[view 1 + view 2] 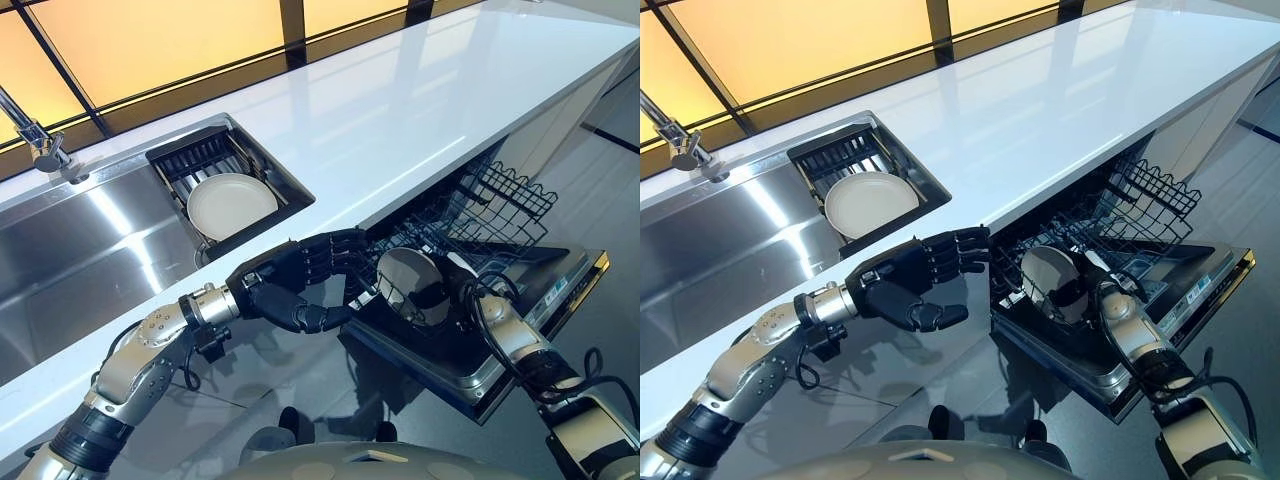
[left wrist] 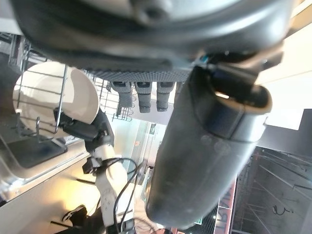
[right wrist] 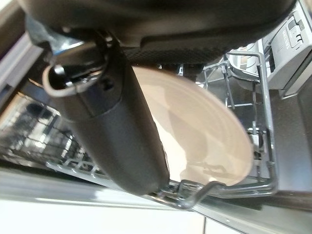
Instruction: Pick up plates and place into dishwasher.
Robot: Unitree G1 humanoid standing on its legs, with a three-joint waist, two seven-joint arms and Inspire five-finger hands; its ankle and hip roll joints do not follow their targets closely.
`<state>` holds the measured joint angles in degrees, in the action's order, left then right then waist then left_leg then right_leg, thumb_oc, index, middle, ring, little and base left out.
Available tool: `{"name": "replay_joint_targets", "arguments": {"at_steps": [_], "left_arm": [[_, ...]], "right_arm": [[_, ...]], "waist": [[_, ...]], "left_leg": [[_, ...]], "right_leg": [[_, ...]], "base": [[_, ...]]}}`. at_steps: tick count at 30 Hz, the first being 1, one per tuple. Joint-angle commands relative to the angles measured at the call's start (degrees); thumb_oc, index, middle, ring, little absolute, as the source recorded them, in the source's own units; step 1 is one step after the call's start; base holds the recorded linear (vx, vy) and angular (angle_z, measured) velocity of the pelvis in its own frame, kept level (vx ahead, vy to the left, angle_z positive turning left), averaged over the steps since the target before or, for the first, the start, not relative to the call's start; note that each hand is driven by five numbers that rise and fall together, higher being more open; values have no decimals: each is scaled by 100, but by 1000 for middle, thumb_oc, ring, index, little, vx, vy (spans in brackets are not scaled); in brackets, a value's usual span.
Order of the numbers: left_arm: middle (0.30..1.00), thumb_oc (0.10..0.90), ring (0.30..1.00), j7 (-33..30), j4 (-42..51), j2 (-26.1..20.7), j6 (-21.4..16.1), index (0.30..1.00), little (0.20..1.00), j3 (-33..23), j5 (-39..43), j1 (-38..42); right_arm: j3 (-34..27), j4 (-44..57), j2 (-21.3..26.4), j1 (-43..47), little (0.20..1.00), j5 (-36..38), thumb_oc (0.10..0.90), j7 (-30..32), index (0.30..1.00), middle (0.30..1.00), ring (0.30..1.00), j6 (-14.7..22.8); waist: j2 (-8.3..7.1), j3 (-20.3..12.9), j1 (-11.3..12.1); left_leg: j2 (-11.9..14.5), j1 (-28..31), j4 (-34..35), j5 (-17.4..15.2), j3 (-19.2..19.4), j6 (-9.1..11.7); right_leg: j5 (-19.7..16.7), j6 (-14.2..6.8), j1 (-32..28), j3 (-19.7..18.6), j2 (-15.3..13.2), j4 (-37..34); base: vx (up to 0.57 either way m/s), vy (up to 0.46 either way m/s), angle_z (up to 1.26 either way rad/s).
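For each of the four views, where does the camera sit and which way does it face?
Left and right eye views: head, looking down at the sink, the dishwasher rack and both arms.
Left wrist view: along the open left robot hand toward the rack.
Right wrist view: along the right robot hand, on the plate.
Shared: the plate in the rack shows in all views.

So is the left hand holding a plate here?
No, the left hand hangs open and empty before the counter; the right hand is open beside the plate in the rack.
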<state>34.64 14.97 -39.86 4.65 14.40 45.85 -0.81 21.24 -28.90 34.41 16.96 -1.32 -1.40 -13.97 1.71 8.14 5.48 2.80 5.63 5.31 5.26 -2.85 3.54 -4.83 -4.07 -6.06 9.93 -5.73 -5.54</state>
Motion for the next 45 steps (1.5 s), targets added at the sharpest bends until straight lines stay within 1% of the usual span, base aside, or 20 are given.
{"name": "replay_joint_targets", "arguments": {"at_steps": [1,2,3,5,6,10,12,18,23,27,29,31,33,34,37,38,41,42,43,45], "left_arm": [[900,800,900,205,571,-11,-866,900,900,-434,82,349],[900,800,900,214,628,-25,-865,900,900,-502,63,364],[900,800,900,220,638,-29,-877,900,900,-514,47,361],[900,800,900,233,713,-55,-838,900,900,-617,101,388],[900,800,900,239,723,-34,-813,900,900,-656,95,394],[900,800,900,239,768,12,-711,900,900,-883,62,361],[900,800,900,261,803,56,-642,900,900,-988,61,312],[900,800,900,386,865,92,-582,900,900,-1192,117,173],[900,800,900,271,950,31,-702,900,900,-1221,207,160],[900,800,900,106,1038,43,-930,900,900,-1468,498,158],[900,800,900,-28,1032,-5,-1183,900,900,-1702,532,167],[900,800,900,-246,1040,-85,-1332,900,900,-1888,580,223],[900,800,900,-623,980,-234,-1476,900,900,-2151,538,345],[900,800,900,-1022,917,-372,-1645,900,900,-2351,267,495],[900,800,900,-1427,812,-528,-1679,900,900,-2591,65,679],[900,800,900,-1746,672,-702,-1721,900,900,-2739,-4,817],[900,800,900,-2441,388,-944,-1744,900,900,-2948,-252,1033],[900,800,900,-2565,340,-1002,-1745,900,900,-2991,-276,1060],[900,800,900,-2829,238,-1083,-1777,900,900,-3050,-451,1112],[900,800,900,-3159,4,-1305,-1685,900,900,-3181,-641,1223]], "right_arm": [[-413,664,221,353,900,157,800,602,900,900,900,677],[-543,807,203,268,900,134,800,754,900,900,900,731],[-570,836,199,242,900,141,800,813,900,900,900,772],[-772,1073,144,108,900,174,800,1092,900,900,900,971],[-854,1221,97,30,900,151,800,1184,900,900,900,996],[-1254,1868,-61,-371,900,-75,800,1538,900,900,900,1243],[-1403,2119,-125,-554,900,-193,800,1567,900,900,900,1283],[-1707,2458,-52,-852,900,-308,800,1527,900,900,900,1287],[-1850,2611,12,-928,900,-276,800,1774,900,900,900,1332],[-1926,2672,-48,-1050,900,-327,800,1823,900,900,900,1376],[-1958,2684,-73,-1103,900,-330,800,1788,900,900,900,1362],[-1941,2694,-80,-1130,900,-318,800,1779,900,900,900,1317],[-1923,2720,-89,-1154,900,-320,800,1782,900,900,900,1289],[-1925,2764,-97,-1170,900,-296,800,1752,900,900,900,1254],[-1907,2770,-107,-1190,900,-292,800,1685,900,900,900,1232],[-1852,2726,-89,-1179,900,-267,800,1636,900,900,900,1234],[-1727,2603,-71,-1163,900,-232,800,1539,900,900,900,1248],[-1702,2587,-63,-1170,900,-225,800,1520,900,900,900,1247],[-1658,2549,-44,-1167,900,-216,800,1497,900,900,900,1255],[-1589,2473,-23,-1154,900,-213,800,1450,900,900,900,1274]], "waist": [[-176,-223,-54],[-169,-225,-74],[-162,-225,-77],[-147,-234,-107],[-139,-241,-119],[-103,-267,-213],[-96,-283,-260],[-97,-290,-360],[-105,-275,-393],[-114,-285,-390],[-123,-308,-382],[-129,-321,-372],[-122,-343,-365],[-112,-360,-367],[-98,-393,-378],[-82,-410,-383],[-64,-442,-406],[-61,-445,-413],[-54,-450,-424],[-33,-458,-440]], "left_leg": [[-471,128,-31,-424,71,-387],[-479,93,-31,-367,81,-390],[-470,131,-31,-427,79,-386],[-479,93,-31,-373,86,-389],[-480,94,-31,-373,90,-390],[-479,108,-31,-393,118,-387],[-478,113,-31,-404,142,-392],[-472,120,-31,-416,197,-384],[-466,116,-31,-415,224,-381],[-467,106,-31,-404,211,-367],[-464,93,-31,-400,212,-359],[-463,85,-31,-392,198,-347],[-460,81,-31,-381,186,-331],[-460,76,-31,-376,177,-319],[-463,68,-31,-370,168,-300],[-466,66,-31,-373,166,-293],[-463,69,-31,-372,174,-273],[-462,68,-31,-372,179,-271],[-459,66,-31,-368,186,-264],[-454,61,-31,-364,202,-263]], "right_leg": [[84,-15,-179,50,190,54],[31,-12,-142,42,187,54],[80,-17,-178,34,197,54],[31,-15,-135,22,193,54],[31,-15,-135,8,196,54],[36,-28,-122,-50,206,54],[41,-34,-111,-82,210,54],[44,-39,-93,-136,225,54],[35,-43,-82,-145,228,55],[44,-54,-83,-129,223,54],[55,-63,-78,-114,216,54],[65,-68,-82,-95,214,54],[78,-76,-91,-63,208,54],[88,-84,-92,-44,206,54],[105,-87,-91,-30,210,54],[117,-91,-92,-24,209,54],[138,-91,-94,-21,211,54],[142,-92,-94,-23,210,54],[147,-89,-93,-26,210,54],[159,-82,-90,-25,213,54]], "base": [[0,0,0],[0,0,0],[0,0,0],[0,0,0],[0,0,0],[3,0,-1],[11,3,-7],[4,5,-6],[0,2,-2],[0,0,0],[0,0,0],[0,0,0],[0,0,0],[0,0,0],[0,0,0],[0,0,0],[0,0,0],[0,0,0],[0,0,0],[0,0,0]]}}
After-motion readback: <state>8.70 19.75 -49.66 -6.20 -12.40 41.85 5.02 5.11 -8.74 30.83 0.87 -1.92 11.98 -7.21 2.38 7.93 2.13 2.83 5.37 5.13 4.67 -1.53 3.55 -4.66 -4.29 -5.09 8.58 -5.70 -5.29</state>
